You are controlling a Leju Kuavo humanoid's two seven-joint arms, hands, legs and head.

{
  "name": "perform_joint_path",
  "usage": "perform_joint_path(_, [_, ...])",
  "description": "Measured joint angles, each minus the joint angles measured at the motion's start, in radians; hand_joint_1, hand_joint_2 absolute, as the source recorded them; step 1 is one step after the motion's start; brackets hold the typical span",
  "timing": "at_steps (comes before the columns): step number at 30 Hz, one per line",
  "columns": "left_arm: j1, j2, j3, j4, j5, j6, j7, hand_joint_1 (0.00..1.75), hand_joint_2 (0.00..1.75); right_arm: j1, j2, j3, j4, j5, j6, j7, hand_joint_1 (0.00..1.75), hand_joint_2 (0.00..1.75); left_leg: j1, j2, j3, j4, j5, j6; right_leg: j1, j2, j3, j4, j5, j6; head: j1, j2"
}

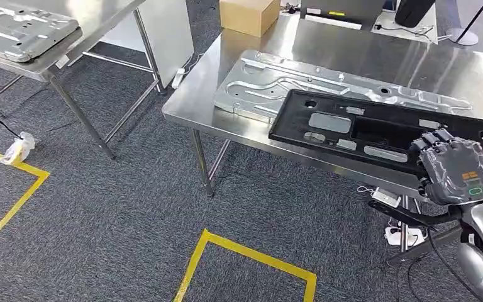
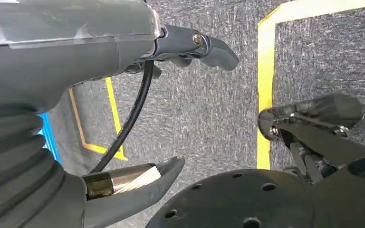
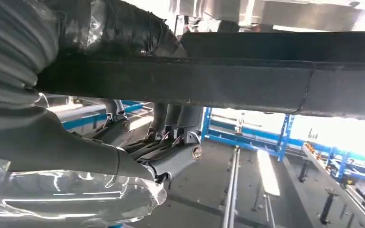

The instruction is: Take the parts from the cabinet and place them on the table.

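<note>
Head view puts my right robot hand [image 1: 454, 168] at the near edge of the steel surface [image 1: 352, 53], with its fingers [image 1: 433, 143] curled over the rim of the black part [image 1: 377, 129]. That black part is a long flat panel with cut-outs, held up above the surface by my right robot hand. It overlaps the silver stamped part [image 1: 270, 82], which lies flat beneath and behind it, nearer the far left corner. A cardboard box [image 1: 249, 14] stands at the back of the same surface. A second steel surface [image 1: 94, 19] off to the left carries another silver panel [image 1: 19, 28]. Yellow tape [image 1: 251, 255] marks out squares on the grey carpet.

From my right wrist the black part's edge [image 3: 247, 80] runs straight across the picture, and my fingers [image 3: 123, 28] wrap over it while my thumb [image 3: 171, 161] sits on the other side, so this robot hand is clamped on the black part.

My left robot hand [image 2: 138, 118] hangs over the carpet with nothing in it, thumb [image 2: 138, 185] and fingers [image 2: 204, 45] well apart
</note>
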Motion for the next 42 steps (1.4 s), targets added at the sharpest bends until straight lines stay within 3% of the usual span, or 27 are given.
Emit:
perform_joint_path(3, [0.0,0.0,-0.003,0.0,0.004,-0.002,-0.001,0.0,1.75,0.0,0.0,0.005,0.0,-0.001,-0.001,0.0,1.75,1.75,0.0,0.0,-0.001,0.001,0.0,0.0,0.0,0.0,0.0,0.0,0.001,0.001,0.0,0.0])
perform_joint_path(4, [0.0,0.0,-0.003,0.0,0.006,-0.002,-0.001,0.0,1.75,0.0,0.001,0.006,0.001,-0.001,0.0,-0.001,1.75,1.75,-0.004,0.0,-0.009,0.013,-0.007,0.007,-0.011,0.0,0.001,-0.005,0.005,0.006,0.0,0.0])
perform_joint_path(7, [-0.001,0.0,-0.01,0.0,0.011,-0.002,-0.002,0.0,1.75,-0.005,0.007,0.014,0.003,-0.001,0.0,-0.001,1.75,1.75,-0.004,0.0,-0.009,0.006,-0.007,0.02,-0.009,-0.002,0.004,-0.014,0.008,0.013,-0.001,0.0])
perform_joint_path(8, [-0.002,0.0,-0.011,0.0,0.011,-0.002,-0.003,0.0,1.75,-0.007,0.008,0.016,0.003,-0.001,-0.001,-0.001,1.75,1.75,-0.002,0.0,0.005,-0.021,0.003,0.028,0.001,-0.002,0.013,-0.025,0.011,0.018,0.0,0.0])
perform_joint_path(9, [-0.001,-0.002,-0.013,0.0,0.013,-0.002,-0.004,0.0,1.75,-0.007,0.009,0.018,0.005,-0.001,-0.001,-0.001,1.75,1.75,0.007,0.003,0.023,-0.043,0.018,0.026,-0.005,-0.001,0.013,-0.011,0.005,0.016,0.001,0.0])
perform_joint_path(10, [-0.002,-0.004,-0.015,0.0,0.014,-0.003,-0.005,0.0,1.75,-0.012,0.009,0.02,0.006,-0.001,-0.002,-0.001,1.75,1.75,0.011,0.005,0.031,-0.057,0.023,0.035,-0.006,0.002,-0.008,0.032,-0.026,0.015,0.003,0.0])
perform_joint_path(12, [-0.003,-0.006,-0.018,0.0,0.019,-0.003,-0.007,0.0,1.75,-0.014,0.012,0.025,0.009,-0.001,-0.002,0.0,1.75,1.75,0.012,0.006,0.033,-0.057,0.024,0.033,-0.007,0.007,-0.079,0.173,-0.093,0.02,0.003,0.0])
perform_joint_path(13, [-0.002,-0.006,-0.018,0.001,0.02,-0.003,-0.01,0.0,1.75,-0.013,0.015,0.029,0.012,-0.001,-0.002,0.0,1.75,1.75,0.012,0.006,0.033,-0.055,0.021,0.031,-0.011,0.007,-0.117,0.242,-0.115,0.025,0.003,0.0])
perform_joint_path(14, [-0.002,-0.007,-0.018,0.002,0.021,-0.003,-0.011,0.0,1.75,-0.012,0.018,0.031,0.015,-0.001,-0.002,0.0,1.75,1.75,0.013,0.005,0.033,-0.052,0.018,0.029,-0.014,0.007,-0.139,0.273,-0.115,0.028,0.003,0.0])
perform_joint_path(15, [-0.002,-0.007,-0.019,0.002,0.022,-0.003,-0.011,0.0,1.75,-0.011,0.02,0.033,0.016,-0.001,-0.002,0.0,1.75,1.75,0.016,0.005,0.035,-0.049,0.013,0.024,-0.019,0.007,-0.138,0.257,-0.089,0.033,0.003,0.0])
perform_joint_path(16, [-0.002,-0.01,-0.019,0.002,0.022,-0.003,-0.012,0.0,1.75,-0.011,0.022,0.034,0.017,-0.001,-0.002,0.0,1.75,1.75,0.021,0.004,0.038,-0.042,0.006,0.018,-0.023,0.006,-0.115,0.2,-0.045,0.039,0.003,0.0])
perform_joint_path(18, [-0.002,-0.011,-0.023,0.003,0.023,-0.004,-0.013,0.0,1.75,-0.012,0.025,0.036,0.018,-0.001,-0.002,0.0,1.75,1.75,0.032,0.003,0.042,-0.018,-0.018,-0.004,-0.037,-0.005,-0.035,0.026,0.044,0.056,0.003,0.0])
perform_joint_path(19, [0.0,-0.008,-0.025,0.007,0.023,-0.003,-0.013,0.0,1.75,-0.014,0.031,0.039,0.022,0.0,0.0,0.0,1.75,1.75,0.028,0.001,0.036,-0.01,-0.028,-0.017,-0.028,-0.005,-0.032,0.031,0.011,0.058,0.006,0.0])
perform_joint_path(20, [-0.004,-0.006,-0.027,0.012,0.023,-0.003,-0.013,0.0,1.75,-0.016,0.032,0.04,0.023,0.0,0.0,0.0,1.75,1.75,0.023,0.001,0.034,0.006,-0.036,-0.026,-0.022,0.006,-0.034,0.025,0.012,0.031,0.006,0.0])
perform_joint_path(21, [-0.005,-0.009,-0.029,0.012,0.023,-0.003,-0.013,0.0,1.75,-0.011,0.036,0.045,0.024,0.0,0.002,0.0,1.75,1.75,0.022,0.001,0.035,0.002,-0.037,-0.028,-0.024,0.006,-0.037,0.032,0.005,0.015,0.002,0.0])
perform_joint_path(24, [-0.011,-0.011,-0.035,0.013,0.026,-0.003,-0.014,0.0,1.75,-0.012,0.042,0.047,0.024,0.0,0.001,-0.003,1.75,1.75,0.031,0.0,0.043,-0.001,-0.049,-0.039,-0.02,0.015,-0.033,0.037,-0.005,-0.014,0.0,0.0])
perform_joint_path(25, [-0.011,-0.011,-0.036,0.013,0.029,-0.003,-0.014,0.0,1.75,-0.013,0.042,0.047,0.024,0.0,0.001,-0.001,1.75,1.75,0.031,-0.013,0.032,0.033,-0.067,-0.035,-0.019,0.015,-0.028,0.037,-0.01,-0.021,0.001,0.0])
perform_joint_path(26, [-0.01,-0.011,-0.038,0.014,0.031,-0.003,-0.015,0.0,1.75,-0.013,0.042,0.047,0.024,0.001,0.0,0.0,1.75,1.75,0.029,-0.018,-0.002,0.098,-0.099,-0.032,-0.016,0.016,-0.024,0.037,-0.013,-0.027,0.0,0.0])
perform_joint_path(28, [-0.009,-0.011,-0.042,0.017,0.032,-0.003,-0.015,0.0,1.75,-0.011,0.048,0.048,0.024,0.005,0.0,0.0,1.75,1.75,0.021,-0.021,-0.109,0.277,-0.166,-0.026,-0.005,0.019,-0.018,0.037,-0.021,-0.038,-0.001,0.0])
perform_joint_path(30, [-0.008,-0.012,-0.043,0.017,0.033,-0.003,-0.016,0.0,1.75,-0.009,0.053,0.051,0.025,0.006,-0.001,-0.003,1.75,1.75,0.013,-0.024,-0.179,0.361,-0.167,-0.012,0.009,0.025,-0.01,0.037,-0.028,-0.047,-0.001,0.0])
perform_joint_path(31, [-0.007,-0.012,-0.044,0.017,0.035,-0.003,-0.016,0.0,1.75,-0.009,0.057,0.053,0.025,0.006,-0.001,-0.003,1.75,1.75,0.005,-0.026,-0.181,0.336,-0.129,0.001,0.016,0.03,-0.003,0.037,-0.033,-0.049,-0.001,0.0])
perform_joint_path(32, [-0.005,-0.012,-0.045,0.018,0.035,-0.003,-0.016,0.0,1.75,-0.009,0.06,0.053,0.025,0.006,-0.001,-0.001,1.75,1.75,-0.006,-0.029,-0.162,0.268,-0.072,0.02,0.023,0.034,0.006,0.037,-0.039,-0.053,-0.001,0.0])
perform_joint_path(34, [-0.002,-0.011,-0.049,0.022,0.039,-0.003,-0.017,0.0,1.75,-0.012,0.065,0.053,0.025,0.008,-0.002,0.0,1.75,1.75,-0.035,-0.043,-0.096,0.085,0.038,0.074,0.03,0.04,0.022,0.032,-0.049,-0.058,0.0,0.0])
perform_joint_path(35, [-0.001,0.001,-0.05,0.032,0.039,-0.003,-0.018,0.0,1.75,-0.013,0.075,0.053,0.029,0.008,-0.002,0.0,1.75,1.75,-0.038,-0.048,-0.079,0.066,0.023,0.104,0.032,0.04,0.026,0.027,-0.052,-0.055,0.008,0.0])
perform_joint_path(37, [-0.003,-0.006,-0.051,0.034,0.041,-0.002,-0.019,0.0,1.75,-0.018,0.085,0.056,0.034,0.008,-0.001,0.0,1.75,1.75,-0.049,-0.047,-0.067,0.03,0.028,0.104,0.019,0.045,0.031,0.01,-0.049,-0.042,0.003,0.0])
perform_joint_path(40, [-0.004,-0.007,-0.055,0.034,0.042,-0.002,-0.02,0.0,1.75,-0.019,0.088,0.06,0.036,0.006,0.0,0.0,1.75,1.75,-0.046,-0.046,-0.036,-0.013,0.03,0.11,0.019,0.042,0.044,0.025,-0.019,-0.03,0.003,0.0])
perform_joint_path(42, [-0.004,-0.01,-0.06,0.034,0.045,-0.003,-0.021,0.0,1.75,-0.028,0.091,0.06,0.037,0.004,0.0,0.001,1.75,1.75,-0.035,-0.042,0.011,-0.05,0.04,0.096,0.02,0.025,0.043,0.048,-0.045,-0.02,0.008,0.0])
